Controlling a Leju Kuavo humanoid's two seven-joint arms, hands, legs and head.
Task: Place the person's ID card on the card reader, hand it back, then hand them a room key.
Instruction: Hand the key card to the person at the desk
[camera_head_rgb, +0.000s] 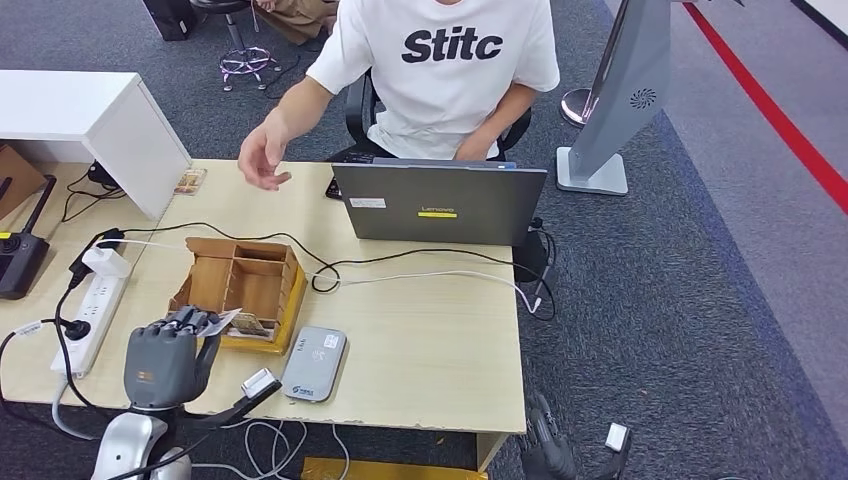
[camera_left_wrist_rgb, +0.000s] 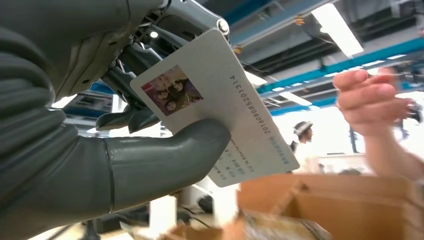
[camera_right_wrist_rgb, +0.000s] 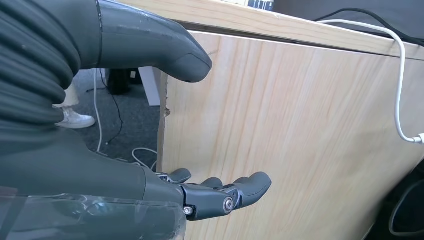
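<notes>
My left hand (camera_head_rgb: 165, 355) hovers over the near left part of the table and pinches a white ID card (camera_left_wrist_rgb: 220, 107) with a small photo between thumb and fingers. In the head view the card (camera_head_rgb: 222, 322) pokes out toward the cardboard box. The grey card reader (camera_head_rgb: 314, 363) lies flat just right of that hand, near the front edge. A person in a white T-shirt sits across the table, one hand (camera_head_rgb: 262, 152) raised over the far side. My right hand (camera_right_wrist_rgb: 210, 192) hangs below the table's right end, fingers spread and holding nothing.
A compartmented cardboard box (camera_head_rgb: 243, 288) with cards sits beyond my left hand. A closed-back Lenovo laptop (camera_head_rgb: 438, 204) stands at the far side, with black and white cables trailing across the table. A white power strip (camera_head_rgb: 90, 310) lies at the left edge.
</notes>
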